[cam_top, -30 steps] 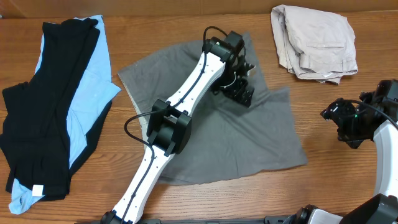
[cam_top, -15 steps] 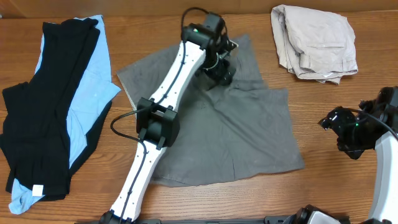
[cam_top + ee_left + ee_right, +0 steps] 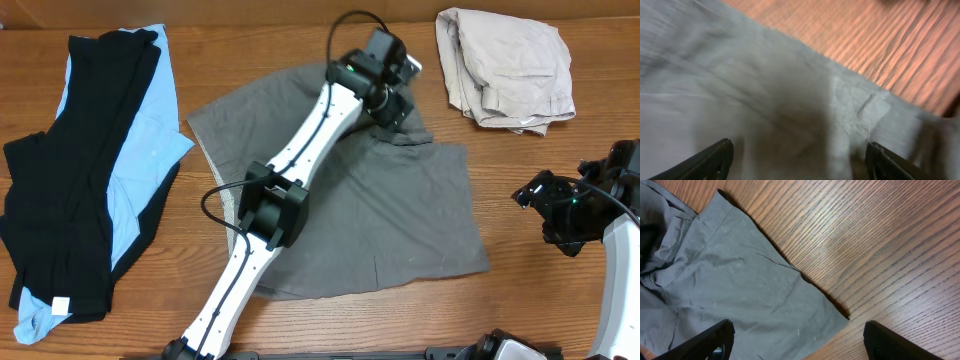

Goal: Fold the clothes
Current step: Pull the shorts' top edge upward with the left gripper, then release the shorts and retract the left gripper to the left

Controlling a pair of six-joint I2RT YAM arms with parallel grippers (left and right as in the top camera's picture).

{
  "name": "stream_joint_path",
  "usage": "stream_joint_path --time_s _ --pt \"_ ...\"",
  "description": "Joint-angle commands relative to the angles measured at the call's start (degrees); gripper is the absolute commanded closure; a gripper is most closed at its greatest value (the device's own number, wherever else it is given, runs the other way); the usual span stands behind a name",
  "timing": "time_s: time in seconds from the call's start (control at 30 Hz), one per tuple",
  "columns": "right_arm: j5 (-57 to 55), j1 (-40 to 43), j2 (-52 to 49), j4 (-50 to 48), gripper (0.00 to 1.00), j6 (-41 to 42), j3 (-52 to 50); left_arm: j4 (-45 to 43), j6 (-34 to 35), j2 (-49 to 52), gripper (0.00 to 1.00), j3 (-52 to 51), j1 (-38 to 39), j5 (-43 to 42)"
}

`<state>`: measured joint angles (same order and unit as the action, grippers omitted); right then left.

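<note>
Left gripper (image 3: 392, 108) has moved to grey shorts' (image 3: 400, 220) top edge, upper centre; jaws apart, nothing held. Right gripper (image 3: 548, 200) idle, jaws apart. No fold yet made.

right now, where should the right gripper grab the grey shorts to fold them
The hem corner of the grey shorts nearest the right gripper, approached from the right: it lies flat on the bare table, with its edge facing the open gripper.

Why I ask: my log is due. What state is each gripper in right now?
Left gripper: open, holding nothing, over the grey shorts.
Right gripper: open, holding nothing, over the table.
</note>
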<state>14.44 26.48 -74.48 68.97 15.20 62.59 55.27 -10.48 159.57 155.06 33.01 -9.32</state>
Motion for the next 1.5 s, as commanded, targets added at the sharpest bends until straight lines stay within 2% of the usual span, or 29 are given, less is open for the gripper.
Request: stream_joint_path --time_s 0.0,0.3,0.47,0.63,0.77,0.93,1.03,1.1,1.2,1.23,1.47 --pt "0.3 -0.2 1.1 -0.2 0.14 -0.3 1.7 -2.8 1.7 1.4 0.14 -3.3 0.5 3.9" --pt "0.2 -0.2 1.1 0.3 0.14 -0.5 1.7 -14.4 8.4 2.3 0.15 -6.8 1.5 3.9" --pt "0.2 -0.2 1.1 0.4 0.14 -0.9 1.7 -22.4 15.4 6.9 0.12 -7.6 1.5 2.4" --pt "0.0 -0.2 1.1 0.4 0.14 -2.0 1.7 -29.4 18.7 11.2 0.11 -7.6 1.4 0.0" --pt "0.0 -0.2 1.1 0.3 0.14 -2.0 1.7 -38.9 20.4 12.1 0.09 -7.6 1.1 0.0" --pt "0.0 -0.2 1.1 -0.1 0.13 -2.0 1.7 -55.8 20.4 12.3 0.08 -7.6 0.1 0.0" --pt "0.0 -0.2 1.1 -1.5 0.13 -2.0 1.7 -61.0 21.4 12.3 0.08 -6.2 -1.0 -2.0" --pt "0.0 -0.2 1.1 -3.0 0.13 -2.4 1.7 -59.6 21.4 12.0 0.08 -3.9 -1.9 -4.8" --pt "0.3 -0.2 1.1 -5.7 0.12 -3.5 1.7 -51.9 21.4 10.3 0.03 1.1 -3.6 -9.0" --pt "0.3 -0.2 1.1 -6.7 0.11 -3.5 1.7 -48.3 21.4 9.4 0.0 3.0 -4.3 -10.3" --pt "4.6 -0.2 1.6 -6.8 0.09 -9.6 7.9 -17.3 21.4 0.3 0.0 16.4 -10.3 -18.1"
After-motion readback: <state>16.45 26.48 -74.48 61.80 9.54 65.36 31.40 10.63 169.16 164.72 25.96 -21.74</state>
